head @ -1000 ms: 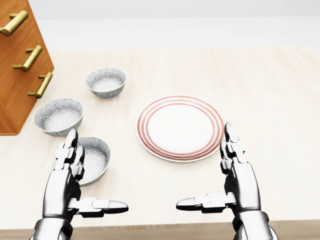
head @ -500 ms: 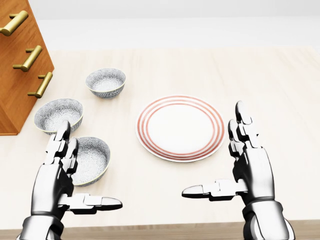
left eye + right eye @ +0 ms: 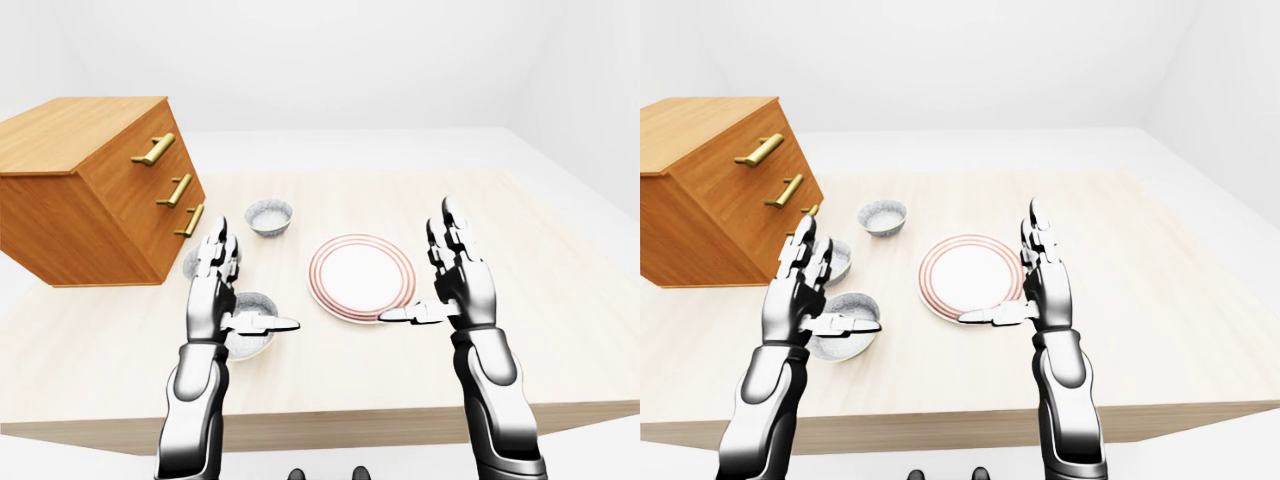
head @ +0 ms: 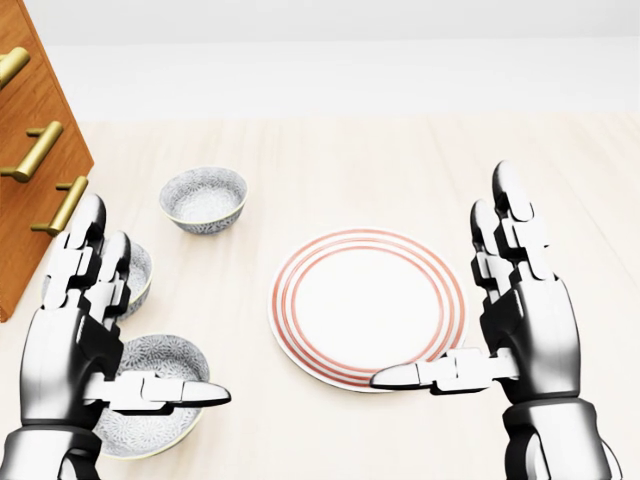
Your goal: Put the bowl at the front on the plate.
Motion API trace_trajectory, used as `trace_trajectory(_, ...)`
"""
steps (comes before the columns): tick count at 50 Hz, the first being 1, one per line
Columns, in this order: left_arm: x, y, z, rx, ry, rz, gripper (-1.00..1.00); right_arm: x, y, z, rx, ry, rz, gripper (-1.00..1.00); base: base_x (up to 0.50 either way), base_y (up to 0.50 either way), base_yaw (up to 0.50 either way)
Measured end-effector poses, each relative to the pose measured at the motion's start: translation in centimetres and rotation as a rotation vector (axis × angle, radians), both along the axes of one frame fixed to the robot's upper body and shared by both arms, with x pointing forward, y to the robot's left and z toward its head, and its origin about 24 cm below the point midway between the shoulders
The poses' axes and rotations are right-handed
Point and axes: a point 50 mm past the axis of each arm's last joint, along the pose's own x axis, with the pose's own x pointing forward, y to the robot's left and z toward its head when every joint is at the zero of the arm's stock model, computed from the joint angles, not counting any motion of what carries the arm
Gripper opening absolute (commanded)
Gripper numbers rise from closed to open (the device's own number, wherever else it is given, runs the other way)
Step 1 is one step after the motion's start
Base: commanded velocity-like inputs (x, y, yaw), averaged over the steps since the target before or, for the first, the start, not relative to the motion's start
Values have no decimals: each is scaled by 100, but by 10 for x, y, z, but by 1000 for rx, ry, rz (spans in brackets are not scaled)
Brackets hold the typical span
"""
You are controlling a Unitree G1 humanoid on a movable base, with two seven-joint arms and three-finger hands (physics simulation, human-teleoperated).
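Three grey speckled bowls stand in a row at the left of the head view. The nearest bowl [image 4: 160,358] lies at the bottom left, partly under my left hand [image 4: 138,320], which hovers open with its thumb across the bowl. The middle bowl [image 4: 138,272] is mostly hidden behind that hand's fingers [image 4: 80,250]. The far bowl [image 4: 203,198] stands free. A white plate with red rings [image 4: 340,300] lies in the middle. My right hand [image 4: 445,282] is open over the plate's right edge, holding nothing.
A wooden drawer cabinet [image 3: 90,190] with brass handles stands at the left, close to the bowls. The light wooden table [image 4: 330,160] stretches beyond the plate; its near edge [image 3: 330,410] runs below my arms.
The whole picture has shifted downward, so the camera moved. Both open hands have risen; the left one now reaches over the nearest bowl, the right one over the plate's edge.
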Motion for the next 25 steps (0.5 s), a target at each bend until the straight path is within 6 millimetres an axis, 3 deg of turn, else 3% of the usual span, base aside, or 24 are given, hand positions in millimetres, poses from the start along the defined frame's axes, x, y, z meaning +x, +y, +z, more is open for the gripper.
trace_trajectory(3,0,0,2,0,-8,-1,100,-1,0,1,-2,-6,-1,100,0,14,0)
trace_trajectory(25,-3,0,4,0,-17,-7,100,-4,1,5,-20,-23,4,100,0,50,0)
